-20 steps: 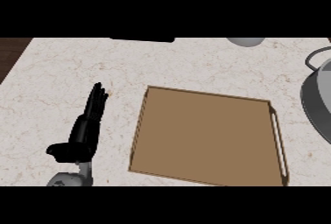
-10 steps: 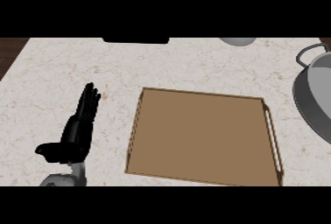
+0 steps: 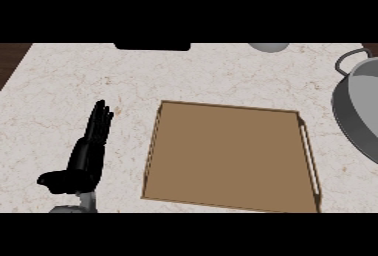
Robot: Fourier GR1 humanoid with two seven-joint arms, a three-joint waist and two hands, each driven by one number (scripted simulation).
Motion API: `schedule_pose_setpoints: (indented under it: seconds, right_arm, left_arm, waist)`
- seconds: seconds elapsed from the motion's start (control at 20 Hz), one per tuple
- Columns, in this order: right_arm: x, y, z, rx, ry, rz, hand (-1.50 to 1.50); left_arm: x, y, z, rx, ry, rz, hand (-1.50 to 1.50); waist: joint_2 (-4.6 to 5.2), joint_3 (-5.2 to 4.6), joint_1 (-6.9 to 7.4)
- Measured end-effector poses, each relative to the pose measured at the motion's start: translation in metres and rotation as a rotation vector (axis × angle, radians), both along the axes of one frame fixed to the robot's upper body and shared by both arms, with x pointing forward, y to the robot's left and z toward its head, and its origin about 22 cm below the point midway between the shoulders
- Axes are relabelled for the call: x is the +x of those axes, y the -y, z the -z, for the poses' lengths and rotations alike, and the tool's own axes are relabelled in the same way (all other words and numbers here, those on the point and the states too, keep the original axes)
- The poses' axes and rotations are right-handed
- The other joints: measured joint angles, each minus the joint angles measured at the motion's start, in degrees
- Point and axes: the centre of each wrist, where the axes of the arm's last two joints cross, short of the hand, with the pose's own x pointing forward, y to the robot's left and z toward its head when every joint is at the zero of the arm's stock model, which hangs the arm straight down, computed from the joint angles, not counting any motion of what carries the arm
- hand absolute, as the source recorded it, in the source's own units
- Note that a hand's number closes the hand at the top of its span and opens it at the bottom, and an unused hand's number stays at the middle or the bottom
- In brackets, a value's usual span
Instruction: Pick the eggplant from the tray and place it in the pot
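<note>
Eggplant is showing nowhere in the head view — the brown tray point(image 3: 230, 157) is lying bare on the speckled counter point(image 3: 88, 75), and what shows of the grey pot point(image 3: 356, 112) at the right edge is bare too. Most of the pot is running out of view, so whether the vegetable is already sitting inside it cannot be told.

Only the left hand point(image 3: 87, 152) is showing, resting on the counter just beside the tray's left wall, fingers straight and pointing up the view, thumb sticking out to the left, holding nothing. The right hand is not appearing at all, so nothing can be said of its state or of what it may be carrying.

Judging from this, the step in hand is either finding the eggplant or finishing the drop at the pot, out of sight. Doing it well is probably meaning this: keeping the left hand parked clear of the tray, so it is not nudging the wall, and working with the right arm, since the pot is lying on that side. Any release should be happening over the pot's middle rather than near its handle point(image 3: 348, 57) or rim — a rounded vegetable is likely to roll.
</note>
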Motion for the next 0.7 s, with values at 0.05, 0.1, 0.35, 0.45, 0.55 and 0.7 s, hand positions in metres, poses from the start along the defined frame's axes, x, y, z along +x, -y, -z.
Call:
schedule_pose_setpoints:
  seconds: [0.05, 0.1, 0.35, 0.45, 0.55, 0.7]
  right_arm:
    - [-0.001, 0.000, 0.004, 0.016, 0.026, -0.003, -1.50]
    - [-0.002, -0.002, 0.008, 0.016, 0.058, -0.011, -1.50]
    - [-0.004, -0.005, 0.008, -0.149, 0.291, -0.029, -1.50]
    - [-0.005, -0.006, 0.000, -0.243, 0.404, -0.013, -1.50]
    - [-0.005, -0.008, -0.005, -0.322, 0.504, 0.005, -1.50]
    - [-0.008, -0.010, -0.006, -0.401, 0.629, 0.047, -1.50]
  left_arm:
    - [0.000, -0.003, -0.001, 0.000, 0.000, 0.001, 0.00]
    - [-0.001, -0.004, -0.002, 0.002, -0.001, -0.001, 0.00]
    - [0.002, 0.000, -0.002, 0.003, 0.000, -0.006, 0.00]
    - [0.000, 0.000, 0.000, 0.001, -0.006, -0.008, 0.00]
    - [0.001, 0.001, -0.001, 0.000, -0.004, -0.009, 0.00]
    - [0.000, -0.001, 0.002, 0.004, -0.004, -0.016, 0.00]
  waist:
    - [-0.06, -0.01, -0.08]
    - [-0.09, 0.00, -0.05]
    - [-0.15, 0.03, -0.37]
    - [-0.24, 0.01, -0.38]
    - [-0.30, -0.01, -0.51]
    - [-0.45, -0.07, -0.83]
